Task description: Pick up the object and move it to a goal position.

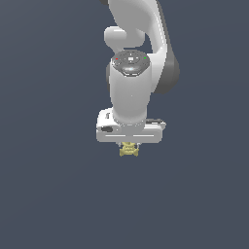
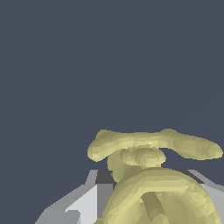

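Pale-yellow object (image 1: 129, 150) aside, the biggest thing in the scene is the plain dark blue-grey surround (image 1: 44, 194), which fills the exterior view from edge to edge with no seam, rim or shadow on it, so whether it is floor or mere backdrop cannot be told. It leaves wide open room on the exterior view's left, its right and below the arm. Next in size is the white Panda arm (image 1: 129, 92), coming down from the top middle of that view, its wrist pointing straight down and ending in the wide pale hand block (image 1: 130, 129). Under the block, the gripper (image 1: 129, 147) is mostly hidden: only short pale stubs of the fingers show, one on each side of the object, and they seem to be clamped on its upper part. The object hangs just under the hand, knobbly, with pointed corners flaring out to both sides. In the wrist view it fills the lower right, a rounded lump with a long curved lobe across it (image 2: 153, 146), sitting between the grey finger faces (image 2: 87, 203).
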You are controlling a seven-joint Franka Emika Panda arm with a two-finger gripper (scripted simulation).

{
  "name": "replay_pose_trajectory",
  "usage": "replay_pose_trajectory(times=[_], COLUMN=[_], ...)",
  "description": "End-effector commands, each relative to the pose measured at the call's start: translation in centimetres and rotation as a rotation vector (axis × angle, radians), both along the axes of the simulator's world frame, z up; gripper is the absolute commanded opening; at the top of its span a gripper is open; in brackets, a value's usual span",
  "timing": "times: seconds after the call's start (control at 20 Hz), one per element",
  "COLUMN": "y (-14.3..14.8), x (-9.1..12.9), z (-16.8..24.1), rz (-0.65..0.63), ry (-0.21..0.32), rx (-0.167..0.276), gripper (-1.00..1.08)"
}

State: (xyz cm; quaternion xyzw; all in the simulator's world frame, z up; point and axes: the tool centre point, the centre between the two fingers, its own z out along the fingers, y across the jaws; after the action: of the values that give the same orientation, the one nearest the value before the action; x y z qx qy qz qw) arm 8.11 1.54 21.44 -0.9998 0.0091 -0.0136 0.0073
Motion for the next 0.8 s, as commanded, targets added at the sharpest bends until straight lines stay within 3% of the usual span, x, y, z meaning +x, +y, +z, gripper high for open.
replay_pose_trajectory(times=[0.0, 0.75], y=[-1.0, -6.8], x=[-0.2, 0.1], z=[2.4, 16.0], rz=[0.047, 0.302], ry=[-0.004, -0.026], rx=[0.001, 0.012], gripper=[-1.0, -1.0])
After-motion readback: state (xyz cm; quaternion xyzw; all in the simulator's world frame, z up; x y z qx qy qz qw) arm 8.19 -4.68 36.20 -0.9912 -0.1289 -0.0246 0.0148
